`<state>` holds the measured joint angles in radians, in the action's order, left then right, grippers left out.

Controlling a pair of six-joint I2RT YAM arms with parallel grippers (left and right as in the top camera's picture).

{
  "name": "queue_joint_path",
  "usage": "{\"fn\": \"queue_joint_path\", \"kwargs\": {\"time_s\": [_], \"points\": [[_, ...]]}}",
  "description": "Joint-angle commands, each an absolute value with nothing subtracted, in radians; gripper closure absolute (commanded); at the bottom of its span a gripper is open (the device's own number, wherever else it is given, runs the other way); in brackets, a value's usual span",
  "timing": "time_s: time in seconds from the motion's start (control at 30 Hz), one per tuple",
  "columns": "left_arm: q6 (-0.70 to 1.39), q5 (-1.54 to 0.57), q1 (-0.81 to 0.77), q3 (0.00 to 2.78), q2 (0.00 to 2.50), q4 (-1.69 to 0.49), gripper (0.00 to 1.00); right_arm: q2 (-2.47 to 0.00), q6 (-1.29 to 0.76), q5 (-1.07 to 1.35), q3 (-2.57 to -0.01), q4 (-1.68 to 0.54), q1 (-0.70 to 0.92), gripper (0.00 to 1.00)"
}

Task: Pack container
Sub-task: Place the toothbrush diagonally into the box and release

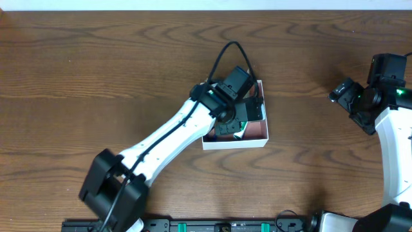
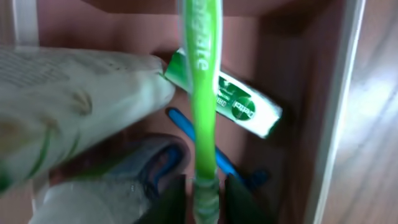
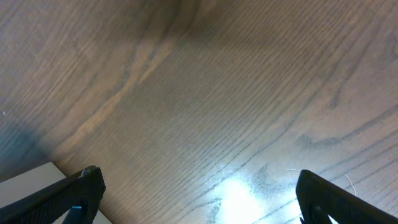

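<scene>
**Container directly under the left claw, toothbrush aimed into it**

The container (image 1: 244, 144) sits near the middle of the worktop (image 1: 96, 64), a little right of centre. The left claw (image 2: 206, 198) hangs right above its open top. The move under way therefore looks like a simple letting go, with no sideways reach needed.

That claw is opening around the handle of a green toothbrush (image 2: 203, 93). The toothbrush's long axis runs straight out from the jaws, over the container's floor. It crosses above a green soap packet (image 2: 244, 107) that lies slantwise beneath it. I cannot tell whether the brush touches anything below.

The right claw (image 3: 199, 176) is spread wide and holds nothing. It hovers over bare wood well apart to the right, so the left arm is plainly the nearer one.

Counted:
- One container.
- One green toothbrush, being let go by the left claw.
- One soap packet, inside the container.
- One blue-handled item (image 2: 219, 158), inside, lying under the brush.
- One whitish tube (image 2: 68, 106), along the left side of the wrist view.

A blurred grey-blue shape beside the tube is too indistinct to name.
</scene>
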<state>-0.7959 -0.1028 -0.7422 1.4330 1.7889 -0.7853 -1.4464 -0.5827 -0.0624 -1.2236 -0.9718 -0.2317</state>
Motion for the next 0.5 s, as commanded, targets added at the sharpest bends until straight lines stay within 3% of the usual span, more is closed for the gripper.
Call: {"fn": "queue_joint_path", "kwargs": {"time_s": [0.0, 0.33, 0.4, 0.43, 0.47], "points": [[-0.836, -0.084, -0.740, 1.431, 1.787, -0.778, 0.73, -1.442, -0.567, -0.067, -1.227, -0.973, -0.236, 0.01], [-0.701, -0.031, -0.723, 1.460, 1.560, -1.058, 0.71, -1.442, -0.567, -0.067, -1.227, -0.973, -0.236, 0.01], [-0.692, -0.030, -0.689, 1.459, 1.526, -1.112, 0.53, -1.442, -0.567, -0.067, -1.227, -0.973, -0.236, 0.01], [-0.666, -0.030, -0.664, 1.459, 1.518, -1.131, 0.16, -1.442, -0.567, -0.067, -1.227, -0.973, -0.236, 0.01], [-0.638, -0.031, -0.638, 1.459, 1.517, -1.144, 0.02, -1.442, -0.567, -0.067, -1.227, -0.973, -0.236, 0.01]]}}
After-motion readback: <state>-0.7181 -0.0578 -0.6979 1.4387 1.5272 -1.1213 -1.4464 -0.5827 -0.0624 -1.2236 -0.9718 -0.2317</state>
